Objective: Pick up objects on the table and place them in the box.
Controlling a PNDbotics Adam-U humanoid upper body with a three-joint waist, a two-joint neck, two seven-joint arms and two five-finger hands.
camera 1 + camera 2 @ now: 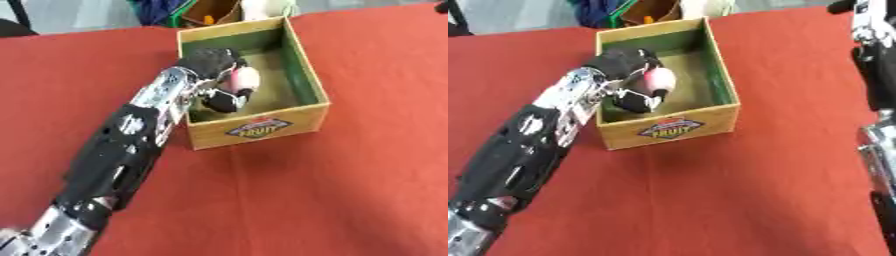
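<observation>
Left hand (pixel 219 80), fingers curled around a pale, rounded pink-and-white object, reaches over the near-left wall into the box (pixel 306 60). Right arm (pixel 877 75) is cut off at the frame edge; its hand is hidden.

red tablecloth (pixel 332 190), pale floor (pixel 79 15) beyond

We cannot make out what the pink and white object (pixel 244 78) is; the curled fingers of the left hand (pixel 214 75) cover part of it. The hand hides part of the box (pixel 259 127) floor beneath it. The right arm (pixel 877 75) is cut by the picture's edge, its hand unseen. Beyond the hand, past the box, blurred items (pixel 206 10) stay unidentifiable.
</observation>
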